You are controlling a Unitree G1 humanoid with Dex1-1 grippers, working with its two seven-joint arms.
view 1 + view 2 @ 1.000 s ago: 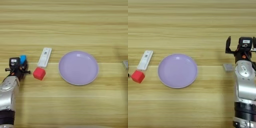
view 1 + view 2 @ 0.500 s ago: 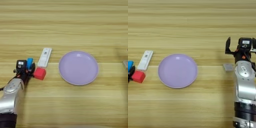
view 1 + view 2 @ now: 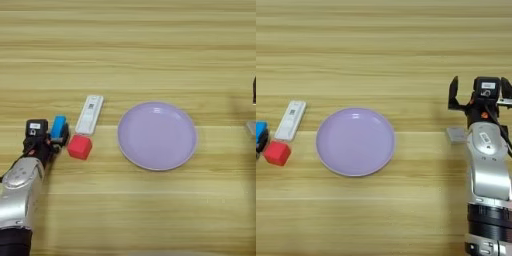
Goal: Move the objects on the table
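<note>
- The blue bar point(image 3: 58, 127) is between the opening jaws of the left gripper point(image 3: 54, 138), low at the counter's point(image 3: 150, 50) left side.
- The red cube point(image 3: 79, 147) is found just to the right of those jaws, touching or nearly touching them.
- A white remote-shaped stick point(image 3: 89, 114) lies just beyond the cube, and the lilac plate point(image 3: 157, 135) further right.
- The right gripper point(image 3: 480, 94) is held with its jaws apart, a small grey tile point(image 3: 456, 134) lying just beside and below them.
</note>
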